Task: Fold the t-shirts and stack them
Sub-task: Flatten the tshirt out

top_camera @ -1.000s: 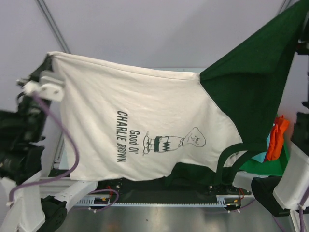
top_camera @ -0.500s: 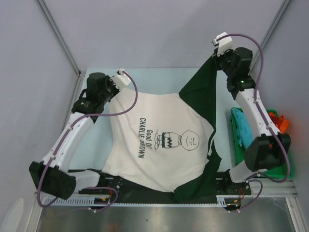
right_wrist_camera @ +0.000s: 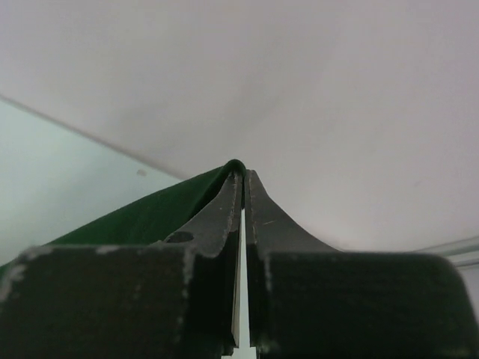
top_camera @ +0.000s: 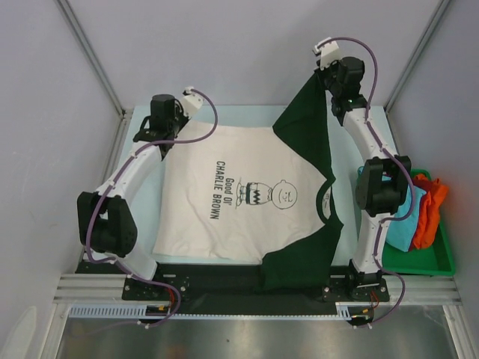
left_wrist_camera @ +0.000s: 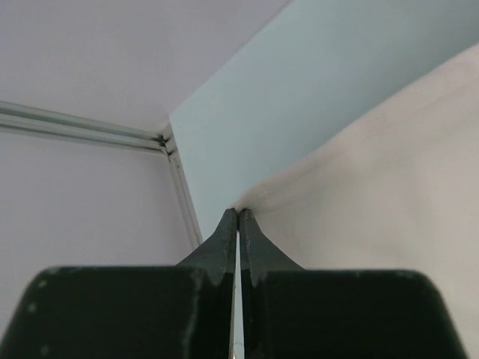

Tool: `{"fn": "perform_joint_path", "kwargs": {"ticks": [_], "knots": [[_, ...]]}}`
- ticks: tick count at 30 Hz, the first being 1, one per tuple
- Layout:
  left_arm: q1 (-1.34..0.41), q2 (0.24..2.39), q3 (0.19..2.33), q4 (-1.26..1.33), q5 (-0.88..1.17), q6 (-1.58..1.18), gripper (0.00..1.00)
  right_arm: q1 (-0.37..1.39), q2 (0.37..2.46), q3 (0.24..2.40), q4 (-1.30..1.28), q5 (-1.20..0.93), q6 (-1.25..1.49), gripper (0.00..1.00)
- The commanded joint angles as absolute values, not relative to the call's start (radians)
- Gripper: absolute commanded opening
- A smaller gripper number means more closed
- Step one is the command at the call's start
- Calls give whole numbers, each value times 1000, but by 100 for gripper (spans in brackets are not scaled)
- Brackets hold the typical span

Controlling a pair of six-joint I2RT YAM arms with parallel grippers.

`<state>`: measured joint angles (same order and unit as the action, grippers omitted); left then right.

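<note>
The cream-white t-shirt point(top_camera: 224, 202) with dark lettering and a cartoon figure is held stretched over the table by both grippers. My left gripper point(top_camera: 174, 129) is shut on its far left corner point(left_wrist_camera: 258, 196), well above the table. The same shirt's dark green sleeve hangs stretched from my right gripper point(top_camera: 323, 75), which is shut on its edge point(right_wrist_camera: 179, 202) high at the far right. The shirt's green collar and other green sleeve are at its right side and the near table edge.
A green tray point(top_camera: 434, 258) at the right holds teal and orange cloth point(top_camera: 428, 213). The table's far left corner and frame rail point(left_wrist_camera: 176, 168) lie close to the left gripper. Grey walls enclose the table on three sides.
Both arms have swung from near the camera to the far side and down. The white shirt now hangs lower over the table; its green sleeve stays raised at the far right.
</note>
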<state>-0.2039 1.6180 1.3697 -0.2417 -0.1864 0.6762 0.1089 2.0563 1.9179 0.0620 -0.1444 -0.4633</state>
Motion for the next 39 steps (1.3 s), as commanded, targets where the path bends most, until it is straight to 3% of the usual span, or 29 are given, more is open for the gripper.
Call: {"fn": "perform_joint_path", "kwargs": {"ticks": [1, 10, 17, 22, 25, 31, 39], "knots": [[-196, 1614, 1454, -103, -207, 649, 0, 107, 2066, 2051, 203, -60, -459, 0], [-199, 1602, 1497, -90, -175, 556, 0, 115, 2060, 2160, 112, -58, -434, 0], [-239, 1350, 1359, -233, -8, 526, 0, 138, 1835, 1986, -30, -84, -411, 0], [-313, 1178, 1391, -348, 81, 537, 0, 205, 1614, 1879, -164, -112, -469, 0], [-327, 1141, 1522, -354, 55, 563, 0, 241, 1482, 1848, -149, -43, -443, 0], [-340, 1124, 1833, -460, 45, 604, 0, 331, 1318, 2012, -255, -2, -506, 0], [-365, 985, 1933, -531, 94, 632, 1, 224, 1187, 2193, -399, -34, -466, 0]]}}
